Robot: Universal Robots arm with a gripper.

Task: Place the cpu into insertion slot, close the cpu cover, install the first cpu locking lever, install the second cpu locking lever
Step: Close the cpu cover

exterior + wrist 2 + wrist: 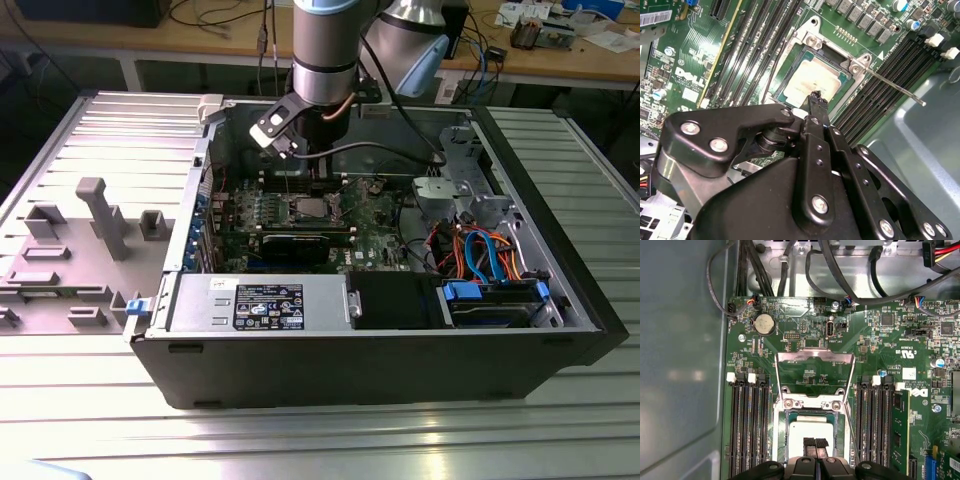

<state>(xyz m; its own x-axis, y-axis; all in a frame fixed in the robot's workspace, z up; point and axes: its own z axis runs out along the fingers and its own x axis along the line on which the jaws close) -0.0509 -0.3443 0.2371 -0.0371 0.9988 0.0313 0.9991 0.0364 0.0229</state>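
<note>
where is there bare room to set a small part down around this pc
Bare: the ribbed silver metal table in front of the black computer case, and the strip on the exterior view's right of it. Crowded: the green circuit board, the black end effector over the silver square cpu, and the orange and blue cable bundle.

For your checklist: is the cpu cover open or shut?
Open: the cpu cover stands hinged back, leaving the cpu uncovered.
</note>
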